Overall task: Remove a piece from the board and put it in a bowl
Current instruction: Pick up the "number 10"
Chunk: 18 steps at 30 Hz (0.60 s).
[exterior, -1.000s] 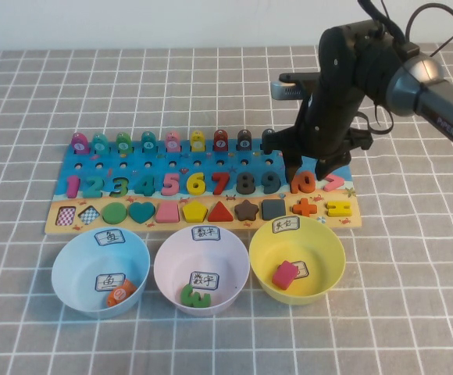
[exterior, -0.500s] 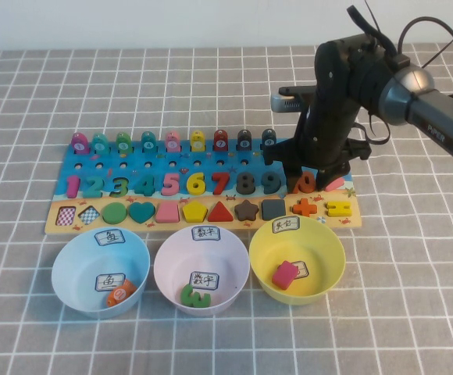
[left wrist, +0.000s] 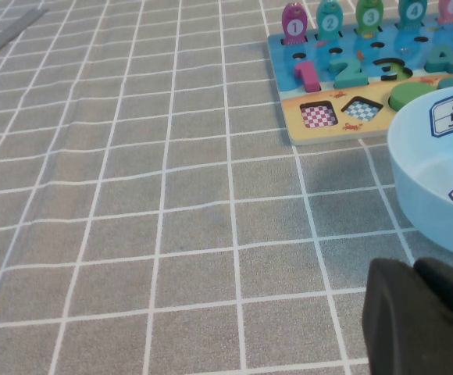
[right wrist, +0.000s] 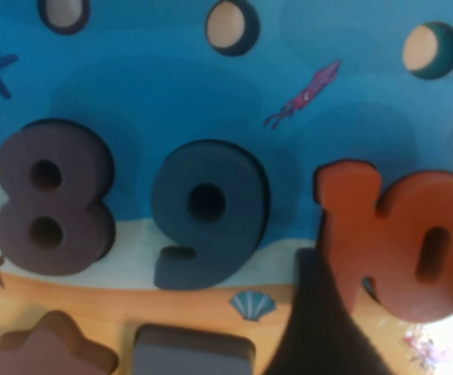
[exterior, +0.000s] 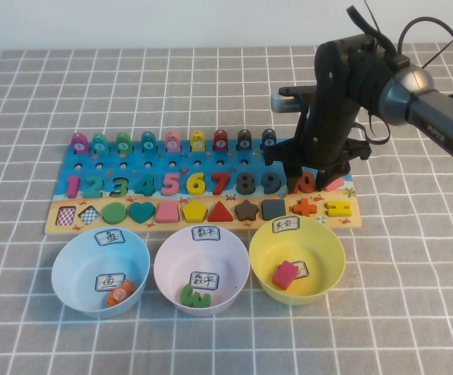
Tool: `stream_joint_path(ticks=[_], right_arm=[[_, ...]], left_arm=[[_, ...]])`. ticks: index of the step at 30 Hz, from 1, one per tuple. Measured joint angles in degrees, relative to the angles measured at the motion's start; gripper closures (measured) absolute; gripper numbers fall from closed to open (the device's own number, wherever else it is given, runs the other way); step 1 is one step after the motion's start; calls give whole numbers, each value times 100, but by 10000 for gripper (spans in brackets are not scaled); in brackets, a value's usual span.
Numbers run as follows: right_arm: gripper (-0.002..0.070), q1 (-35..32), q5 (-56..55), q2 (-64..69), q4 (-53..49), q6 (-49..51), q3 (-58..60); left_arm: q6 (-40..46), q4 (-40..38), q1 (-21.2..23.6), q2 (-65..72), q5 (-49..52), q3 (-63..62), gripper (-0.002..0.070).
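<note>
High view: right gripper (exterior: 314, 181) down on board (exterior: 94, 226) at its right end, fingers straddling orange 10 (exterior: 305, 183), seemingly clamped. Pink bowl (exterior: 168, 269) sits near, in front of board. Step, you judge: grasp.

Left wrist view: left gripper (left wrist: 418, 320) parked over cloth beside blue bowl (left wrist: 437, 187); finger state cannot tell.

Right wrist view: 10 (right wrist: 394, 242) in its slot beside 9 (right wrist: 207, 223), one finger (right wrist: 316, 328) against it. Next: lift straight, carry to pink bowl.

Grey checked tablecloth (exterior: 211, 344), pale wall (exterior: 133, 23)
</note>
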Motion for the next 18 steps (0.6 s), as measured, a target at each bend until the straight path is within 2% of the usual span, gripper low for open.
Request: stream_joint_path(ticks=[6, 18], right_arm=[[356, 0, 0, 0, -4, 0, 0], [363, 0, 79, 25, -28, 0, -295]], left_arm=[[0, 0, 0, 0, 0, 0, 676], [0, 0, 0, 0, 0, 0, 675]])
